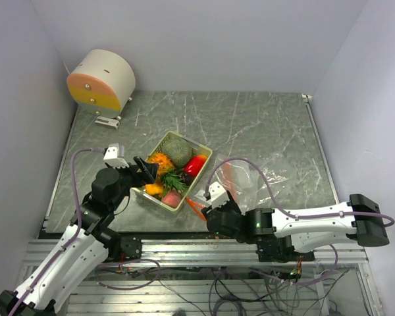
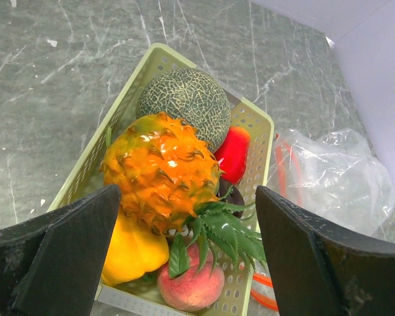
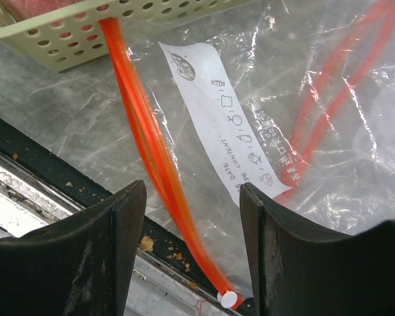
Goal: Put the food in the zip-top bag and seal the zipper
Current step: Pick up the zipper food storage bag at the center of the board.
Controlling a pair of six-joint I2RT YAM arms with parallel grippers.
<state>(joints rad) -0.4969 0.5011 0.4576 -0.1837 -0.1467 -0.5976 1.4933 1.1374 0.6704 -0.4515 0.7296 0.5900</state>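
Note:
The food lies in a pale green basket (image 1: 199, 146): an orange bumpy pineapple-like fruit (image 2: 163, 170), a netted melon (image 2: 184, 99), a red pepper (image 2: 234, 153), a yellow piece (image 2: 131, 250), a pink piece (image 2: 192, 284) and a green sprig (image 2: 224, 227). My left gripper (image 1: 145, 170) is open above the basket's near end, fingers either side of the orange fruit. The clear zip-top bag (image 1: 253, 178) lies right of the basket; its orange zipper (image 3: 151, 155) has a white slider (image 3: 228, 299). My right gripper (image 1: 207, 205) is open over the zipper's near end at the table's front edge.
A round cream and orange device (image 1: 102, 80) stands at the back left. The table's dark front edge (image 3: 52, 168) and metal rail lie under my right gripper. A white label (image 3: 217, 118) is on the bag.

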